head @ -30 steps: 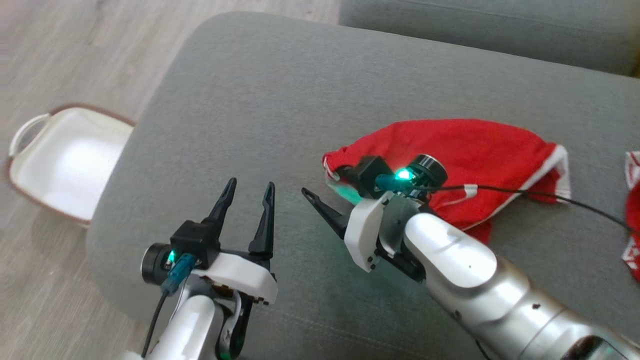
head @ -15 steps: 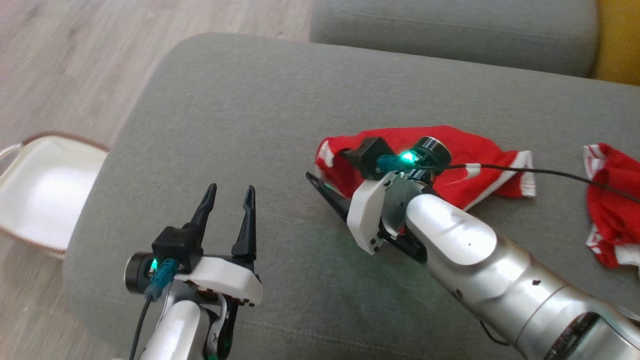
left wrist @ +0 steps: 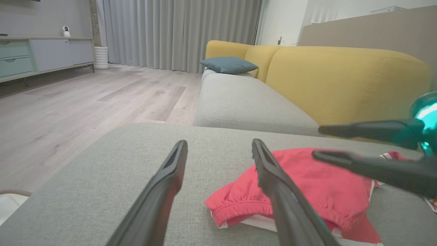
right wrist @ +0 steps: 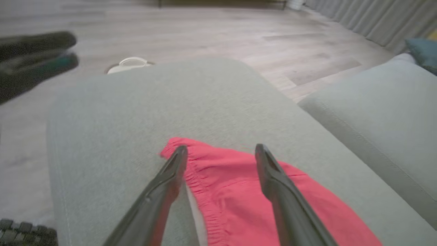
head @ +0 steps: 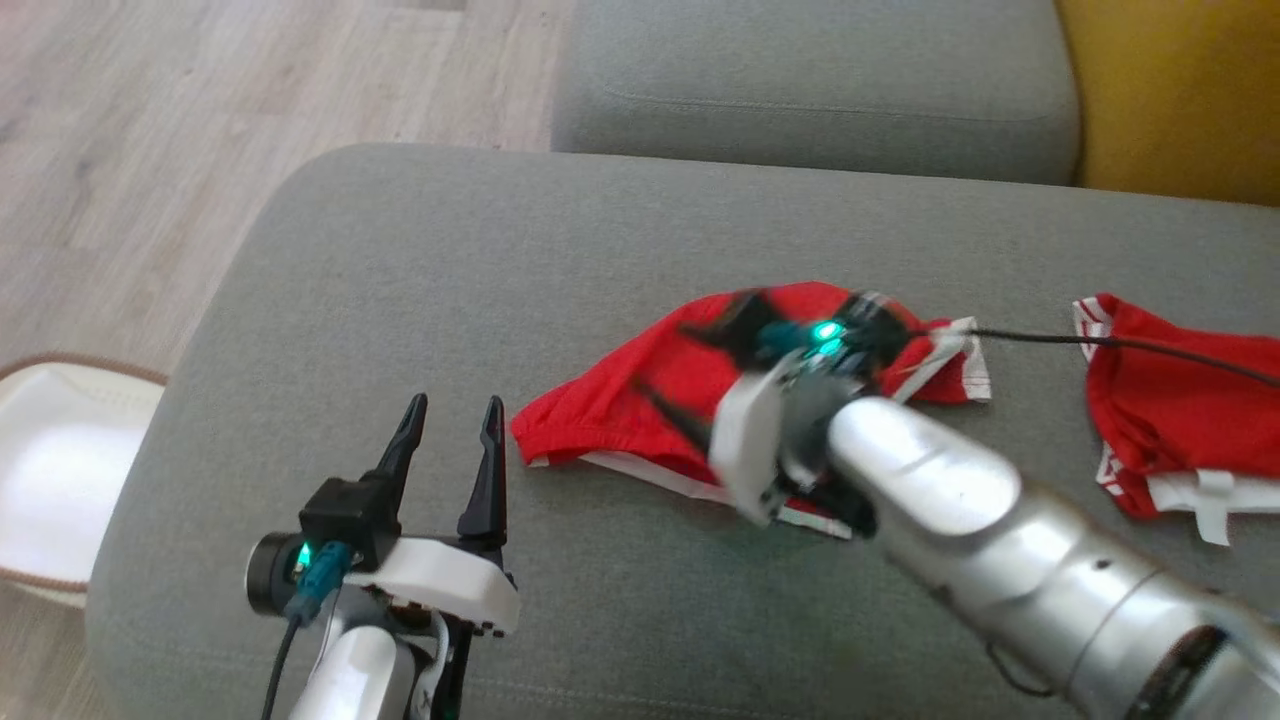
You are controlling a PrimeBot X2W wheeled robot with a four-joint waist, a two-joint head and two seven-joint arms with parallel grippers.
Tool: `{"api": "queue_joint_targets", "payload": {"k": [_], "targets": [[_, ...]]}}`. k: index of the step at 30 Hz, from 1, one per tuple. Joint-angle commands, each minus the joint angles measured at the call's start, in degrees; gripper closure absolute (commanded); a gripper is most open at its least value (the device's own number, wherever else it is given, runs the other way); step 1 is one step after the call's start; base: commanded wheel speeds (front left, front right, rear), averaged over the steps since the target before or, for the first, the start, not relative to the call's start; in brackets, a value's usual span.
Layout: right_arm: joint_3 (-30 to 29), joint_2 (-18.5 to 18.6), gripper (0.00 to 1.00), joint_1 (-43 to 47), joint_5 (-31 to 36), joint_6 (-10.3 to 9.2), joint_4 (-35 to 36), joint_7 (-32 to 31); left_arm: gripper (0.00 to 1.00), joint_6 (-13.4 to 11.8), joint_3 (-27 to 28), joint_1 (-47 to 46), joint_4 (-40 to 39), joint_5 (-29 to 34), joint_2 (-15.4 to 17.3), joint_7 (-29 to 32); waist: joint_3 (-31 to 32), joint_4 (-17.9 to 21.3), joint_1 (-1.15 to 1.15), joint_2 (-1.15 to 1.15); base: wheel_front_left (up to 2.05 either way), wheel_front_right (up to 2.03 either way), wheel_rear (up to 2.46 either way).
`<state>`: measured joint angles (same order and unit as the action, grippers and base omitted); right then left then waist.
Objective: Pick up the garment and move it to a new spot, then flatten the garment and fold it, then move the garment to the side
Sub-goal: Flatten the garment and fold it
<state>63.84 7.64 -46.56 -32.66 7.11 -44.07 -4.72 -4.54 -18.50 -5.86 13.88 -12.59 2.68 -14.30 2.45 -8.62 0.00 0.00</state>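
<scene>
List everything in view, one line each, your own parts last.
near seat: one, grey, under both garments
far seat: one, grey, beyond it
backrest: one, yellow, beside far seat
pillow: one, blue-grey, on far seat
garment: one, red, white trim, crumpled mid-seat
second garment: one, red and white, seat's right end
basket: one, white, floor at left
floor: pale wood, left
left tool: one, dark, open, over bare seat left of garment
right tool: one, dark, open, over the garment

Grey fabric seat (head: 450, 260) before me. Pale wood floor (left wrist: 68, 102) on my left, white basket (head: 50, 460) standing on it. Beyond: yellow sofa back (left wrist: 341, 78), blue cushion (left wrist: 228, 65), grey curtains (left wrist: 177, 30), low sideboard (left wrist: 41, 54). Light soft, even.
</scene>
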Motion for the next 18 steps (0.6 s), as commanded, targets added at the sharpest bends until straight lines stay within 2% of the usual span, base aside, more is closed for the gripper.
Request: {"api": "queue_joint_targets", "payload": {"k": [1,7,11,13,14,18], "targets": [[-1.8,0.7,0.00,-1.4,-0.6,0.37,1.4,1.1,0.00,-0.3,2.1,-2.4,-2.3,0.4,0.2,-0.7,0.2,0.6,0.00,0.00,0.00,0.00,0.00],[-13.2,5.6,0.00,2.3,-1.4,0.37,4.9,7.9,0.00,-0.4,2.8,-2.3,-4.3,0.2,0.2,-0.7,-0.5,3.7,0.00,0.00,0.00,0.00,0.00],[-24.0,7.2,0.00,7.4,-0.2,0.37,8.1,12.9,0.00,-0.6,3.1,-2.3,-5.7,-0.1,0.2,-0.7,-1.1,6.1,0.00,0.00,0.00,0.00,0.00],[-29.6,6.9,0.00,10.8,1.3,0.37,10.2,15.0,0.00,-0.7,3.3,-2.2,-6.3,-0.3,0.2,-0.7,-1.6,7.2,0.00,0.00,0.00,0.00,0.00],[-35.1,6.0,0.00,14.6,3.8,0.37,12.7,16.4,0.00,-0.7,3.5,-2.2,-6.7,-0.3,0.2,-0.7,-2.2,8.3,0.00,0.00,0.00,0.00,0.00],[-46.2,1.6,0.00,23.6,9.3,0.37,19.1,17.8,0.00,-0.5,3.6,-1.9,-6.9,-0.1,0.2,-0.7,-3.0,9.8,0.00,0.00,0.00,0.00,0.00]]}}
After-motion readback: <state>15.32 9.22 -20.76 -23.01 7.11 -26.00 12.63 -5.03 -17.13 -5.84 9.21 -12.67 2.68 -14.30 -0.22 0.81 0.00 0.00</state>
